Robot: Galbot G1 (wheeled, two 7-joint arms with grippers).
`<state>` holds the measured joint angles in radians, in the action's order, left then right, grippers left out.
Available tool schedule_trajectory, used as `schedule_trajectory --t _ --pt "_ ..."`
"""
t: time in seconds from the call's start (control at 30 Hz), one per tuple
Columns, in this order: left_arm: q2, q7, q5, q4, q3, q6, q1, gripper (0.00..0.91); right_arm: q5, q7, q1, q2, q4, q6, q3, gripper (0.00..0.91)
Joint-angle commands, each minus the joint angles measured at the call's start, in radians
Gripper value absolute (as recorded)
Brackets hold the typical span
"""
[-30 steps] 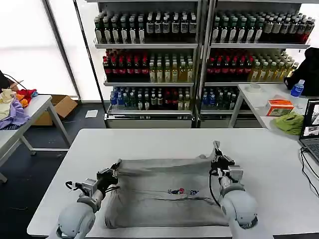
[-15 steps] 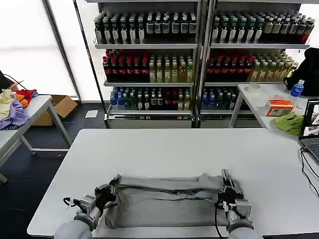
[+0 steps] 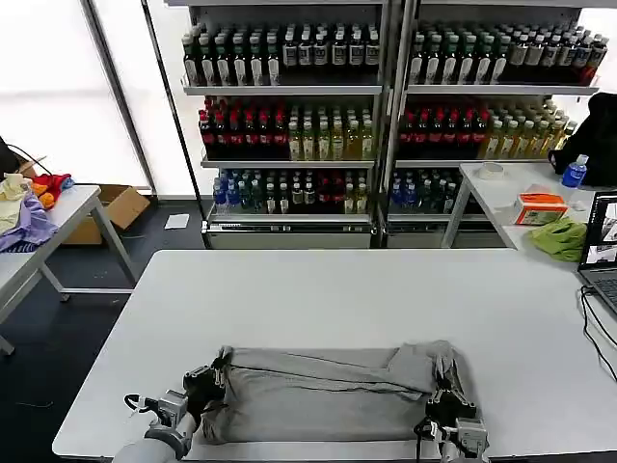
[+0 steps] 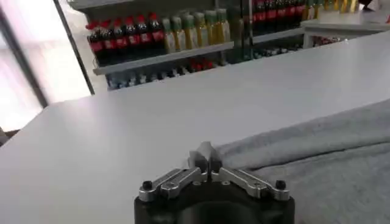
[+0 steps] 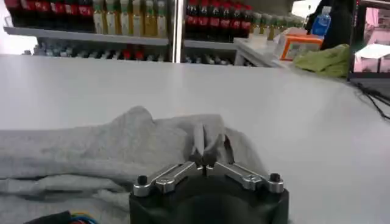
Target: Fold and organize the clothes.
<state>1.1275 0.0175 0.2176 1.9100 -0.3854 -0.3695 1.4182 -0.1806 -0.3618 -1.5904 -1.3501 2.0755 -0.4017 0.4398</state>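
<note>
The light grey shirt [image 3: 328, 391] lies folded over on itself near the front edge of the white table [image 3: 337, 289]; its print is hidden. My left gripper [image 3: 214, 374] is shut on the shirt's left edge [image 4: 256, 149], low over the table. At the shirt's right end my right gripper [image 3: 446, 391] is shut on a pinch of the fabric [image 5: 152, 137]. In the left wrist view my left gripper [image 4: 206, 157] has its jaws pressed together on the hem. The right wrist view shows my right gripper [image 5: 210, 152] with cloth bunched between its fingers.
A side table at the right carries a lime-green cloth [image 3: 562, 236], an orange box [image 3: 540, 207] and a laptop [image 3: 603, 241]. A table at the left holds a heap of coloured clothes [image 3: 24, 207]. Shelves of bottles [image 3: 386, 106] stand behind.
Both grippers have pulled the shirt's far edge toward the table's front, folding it over itself. The chest print that showed one second ago is now covered.
</note>
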Motion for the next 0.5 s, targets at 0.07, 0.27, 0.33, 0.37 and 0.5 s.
schedule_trajectory --t 0.07,0.27,0.33,0.37,0.5 --pt "0.011 0.000 -0.057 0.025 0.004 -0.002 0.021 0.907 0.021 -0.015 -0.025 -0.005 -0.008 0.008 0.002 0.907" --pt "0.029 0.014 -0.071 0.151 -0.002 -0.020 0.039 0.907 0.021 -0.034 -0.023 -0.013 -0.001 0.062 0.001 0.907" --pt "0.032 0.022 -0.069 0.193 -0.008 -0.027 0.047 0.907 0.021 -0.036 -0.032 -0.012 0.039 0.075 0.007 0.907" --pt "0.033 0.025 -0.067 0.211 -0.012 -0.034 0.051 0.907 0.022 -0.035 -0.039 -0.009 0.058 0.078 0.015 0.907" --pt "0.047 0.042 -0.061 0.267 -0.045 -0.040 0.075 0.907 0.017 -0.040 -0.066 0.009 0.204 0.083 0.039 0.907"
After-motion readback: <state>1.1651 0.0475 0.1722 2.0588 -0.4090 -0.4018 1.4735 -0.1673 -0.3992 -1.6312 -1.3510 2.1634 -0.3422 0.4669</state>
